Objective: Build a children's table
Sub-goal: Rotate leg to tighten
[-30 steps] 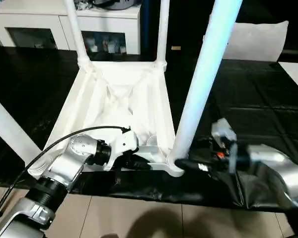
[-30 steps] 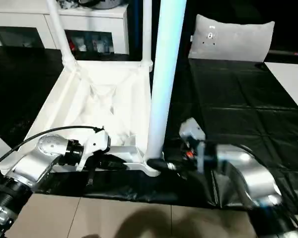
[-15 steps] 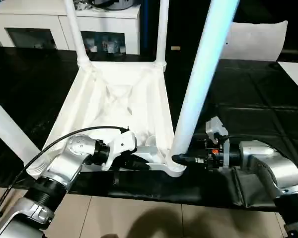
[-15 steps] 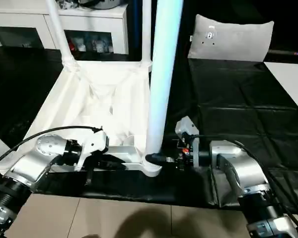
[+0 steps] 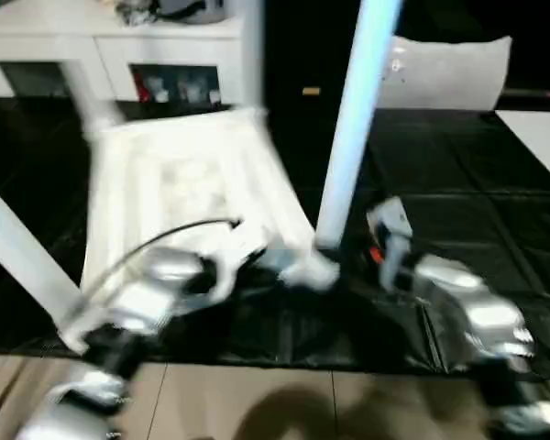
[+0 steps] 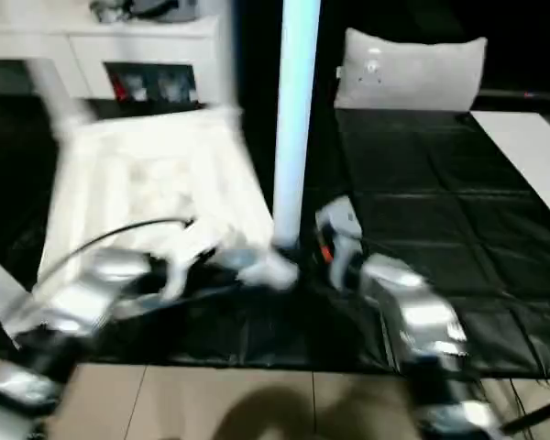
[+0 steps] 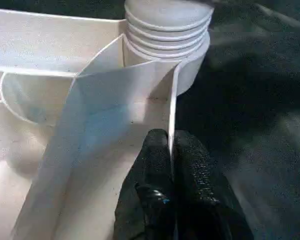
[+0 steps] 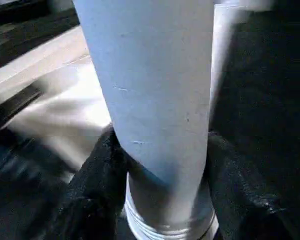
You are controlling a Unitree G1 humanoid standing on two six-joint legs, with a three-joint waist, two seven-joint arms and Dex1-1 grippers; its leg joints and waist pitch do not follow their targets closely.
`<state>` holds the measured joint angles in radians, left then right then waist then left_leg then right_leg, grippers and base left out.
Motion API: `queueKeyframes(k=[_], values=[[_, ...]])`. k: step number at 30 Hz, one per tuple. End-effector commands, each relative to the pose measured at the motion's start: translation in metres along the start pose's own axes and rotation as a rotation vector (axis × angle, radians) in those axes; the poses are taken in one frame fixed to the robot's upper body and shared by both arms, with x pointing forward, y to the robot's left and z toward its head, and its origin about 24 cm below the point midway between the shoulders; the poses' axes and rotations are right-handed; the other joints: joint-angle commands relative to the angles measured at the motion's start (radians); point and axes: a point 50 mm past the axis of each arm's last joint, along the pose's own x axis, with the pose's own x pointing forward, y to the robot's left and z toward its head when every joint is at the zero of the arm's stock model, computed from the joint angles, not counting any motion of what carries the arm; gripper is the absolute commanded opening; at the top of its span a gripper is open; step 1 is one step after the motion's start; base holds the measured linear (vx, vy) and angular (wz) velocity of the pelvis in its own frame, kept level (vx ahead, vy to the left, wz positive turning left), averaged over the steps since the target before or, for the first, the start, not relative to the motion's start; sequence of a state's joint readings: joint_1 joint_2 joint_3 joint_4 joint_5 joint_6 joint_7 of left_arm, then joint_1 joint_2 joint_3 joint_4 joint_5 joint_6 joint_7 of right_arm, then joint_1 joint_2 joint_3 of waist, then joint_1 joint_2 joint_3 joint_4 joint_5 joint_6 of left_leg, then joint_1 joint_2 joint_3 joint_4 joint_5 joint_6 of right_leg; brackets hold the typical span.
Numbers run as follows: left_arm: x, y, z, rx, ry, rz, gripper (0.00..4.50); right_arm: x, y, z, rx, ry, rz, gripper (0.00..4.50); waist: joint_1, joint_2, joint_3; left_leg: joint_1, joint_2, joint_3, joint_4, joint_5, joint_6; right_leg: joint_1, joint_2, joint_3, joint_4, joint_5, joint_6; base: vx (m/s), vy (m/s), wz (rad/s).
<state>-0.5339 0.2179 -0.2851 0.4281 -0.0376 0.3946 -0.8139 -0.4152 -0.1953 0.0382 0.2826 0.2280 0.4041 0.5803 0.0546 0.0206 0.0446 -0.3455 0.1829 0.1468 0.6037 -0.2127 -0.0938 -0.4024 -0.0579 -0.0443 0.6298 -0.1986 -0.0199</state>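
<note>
The children's table lies upside down, its white top (image 5: pixel 179 174) ribbed side up on the black work surface (image 5: pixel 458 174). Legs stand in its corner sockets. The near-right leg (image 5: pixel 353 128) rises tall. My right gripper (image 8: pixel 162 150) is shut on this leg just above its ribbed base, one black finger (image 8: pixel 102 160) pressed on each side. My left gripper (image 7: pixel 170 137) is shut on the thin rim wall (image 7: pixel 172 95) of the top, close to the ribbed corner socket (image 7: pixel 167 30). Both silver forearms reach in from the near edge.
Another leg (image 5: pixel 18 247) slants up at the near left, and the far legs (image 5: pixel 252 55) stand at the back corners. A white cabinet (image 5: pixel 119 46) and a grey cushion (image 5: pixel 449 69) lie behind. Tiled floor (image 5: pixel 257 394) runs below the work surface's near edge.
My right gripper has come in from the right and closed its fingers around the near-right leg's base. The left gripper keeps its hold. The head views have shifted and blurred as the camera moved.
</note>
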Motion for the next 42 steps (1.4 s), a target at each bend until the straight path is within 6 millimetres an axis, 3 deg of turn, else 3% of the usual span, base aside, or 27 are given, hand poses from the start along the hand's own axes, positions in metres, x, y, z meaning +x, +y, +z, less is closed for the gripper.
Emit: queueKeyframes(k=[1, 2, 5, 6, 9, 10, 16, 23, 28, 31, 36, 38, 42], values=[[0.027, -0.011, 0.032, -0.009, -0.13, 0.075, 0.0, 0.027, 0.019, -0.014, 0.071, 0.069, -0.079, 1.98, 0.008, -0.011, -0.052, -0.012, 0.019, 0.0, -0.073, -0.128, 0.008, 0.055, -0.068, 0.04, -0.103, -0.339, -0.139, 0.0, 0.0, 0.0], [0.03, -0.012, 0.034, -0.003, -0.138, 0.088, 0.0, 0.029, 0.018, -0.014, 0.083, 0.071, -0.105, 1.98, 0.008, -0.011, -0.052, -0.012, 0.019, 0.0, -0.073, -0.128, 0.008, 0.055, -0.068, 0.04, -0.103, -0.339, -0.139, 0.0, 0.0, 0.0], [0.036, -0.016, 0.04, 0.013, -0.152, 0.095, 0.0, 0.033, 0.018, -0.013, 0.093, 0.052, -0.128, 1.98, 0.017, -0.008, -0.06, -0.018, 0.021, 0.001, -0.07, -0.078, 0.031, 0.062, -0.07, 0.043, -0.093, -0.202, -0.159, 0.0, 0.0, 0.0], [0.037, -0.017, 0.041, 0.013, -0.149, 0.095, 0.0, 0.034, 0.019, -0.013, 0.088, 0.045, -0.13, 2.53, 0.019, -0.007, -0.062, -0.02, 0.021, 0.001, -0.069, -0.057, 0.04, 0.064, -0.069, 0.042, -0.087, -0.144, -0.169, 0.0, 0.0, 0.0], [0.034, -0.016, 0.038, 0.067, -0.127, 0.093, 0.0, 0.031, 0.016, -0.008, 0.08, 0.001, -0.148, 2.71, 0.019, -0.005, -0.062, -0.021, 0.022, 0.002, -0.069, -0.044, 0.056, 0.066, -0.069, 0.041, -0.083, -0.084, -0.186, 0.0, 0.0, 0.0], [0.03, -0.014, 0.034, 0.089, -0.112, 0.086, 0.0, 0.025, 0.012, -0.007, 0.06, -0.02, -0.139, 2.97, 0.02, -0.005, -0.061, -0.02, 0.023, 0.002, -0.07, -0.056, 0.059, 0.066, -0.071, 0.041, -0.085, -0.097, -0.187, 0.0, 0.0, 0.0], [0.016, -0.004, 0.019, 0.142, -0.073, 0.056, 0.0, -0.002, -0.009, -0.002, -0.011, -0.062, -0.095, 3.47, 0.03, -0.005, -0.056, -0.017, 0.027, 0.002, -0.076, -0.113, 0.054, 0.064, -0.073, 0.042, -0.097, -0.212, -0.156, 0.0, 0.0, 0.0], [-0.005, 0.0, 0.002, 0.248, -0.025, -0.119, 0.0, -0.043, -0.028, 0.003, -0.156, -0.013, 0.117, 4.11, 0.04, -0.005, -0.058, -0.02, 0.027, 0.002, -0.071, -0.091, 0.08, 0.066, -0.072, 0.04, -0.092, -0.144, -0.17, 0.0, 0.0, 0.0], [-0.016, -0.003, -0.007, 0.332, 0.018, -0.287, 0.0, -0.059, -0.028, 0.003, -0.222, 0.058, 0.292, 4.11, 0.044, -0.004, -0.055, -0.014, 0.034, 0.003, -0.075, -0.122, 0.088, 0.06, -0.076, 0.041, -0.097, -0.212, -0.171, 0.0, 0.0, 0.0], [-0.019, -0.007, -0.008, 0.356, 0.028, -0.378, 0.0, -0.062, -0.026, 0.003, -0.218, 0.064, 0.369, 4.11, 0.049, -0.003, -0.058, -0.014, 0.038, 0.003, -0.074, -0.098, 0.092, 0.059, -0.076, 0.039, -0.09, -0.158, -0.197, 0.0, 0.0, 0.0], [-0.024, -0.009, -0.009, 0.397, 0.054, -0.467, 0.0, -0.064, -0.02, 0.002, -0.216, 0.088, 0.492, 3.65, 0.07, -0.003, -0.063, -0.011, 0.044, 0.007, -0.068, -0.058, 0.112, 0.059, -0.076, 0.037, -0.073, -0.024, -0.242, 0.0, 0.0, 0.0], [-0.026, -0.009, -0.009, 0.422, 0.064, -0.508, 0.0, -0.065, -0.015, 0.003, -0.195, 0.095, 0.556, 3.48, 0.074, -0.009, -0.063, -0.012, 0.044, 0.008, -0.068, -0.062, 0.114, 0.061, -0.078, 0.037, -0.073, -0.029, -0.242, 0.0, 0.0, 0.0], [-0.028, -0.009, -0.009, 0.438, 0.077, -0.532, 0.0, -0.063, -0.012, 0.003, -0.191, 0.104, 0.598, 3.25, 0.084, -0.006, -0.062, -0.011, 0.045, 0.009, -0.069, -0.073, 0.102, 0.058, -0.081, 0.037, -0.077, -0.082, -0.227, 0.0, 0.0, 0.0]])
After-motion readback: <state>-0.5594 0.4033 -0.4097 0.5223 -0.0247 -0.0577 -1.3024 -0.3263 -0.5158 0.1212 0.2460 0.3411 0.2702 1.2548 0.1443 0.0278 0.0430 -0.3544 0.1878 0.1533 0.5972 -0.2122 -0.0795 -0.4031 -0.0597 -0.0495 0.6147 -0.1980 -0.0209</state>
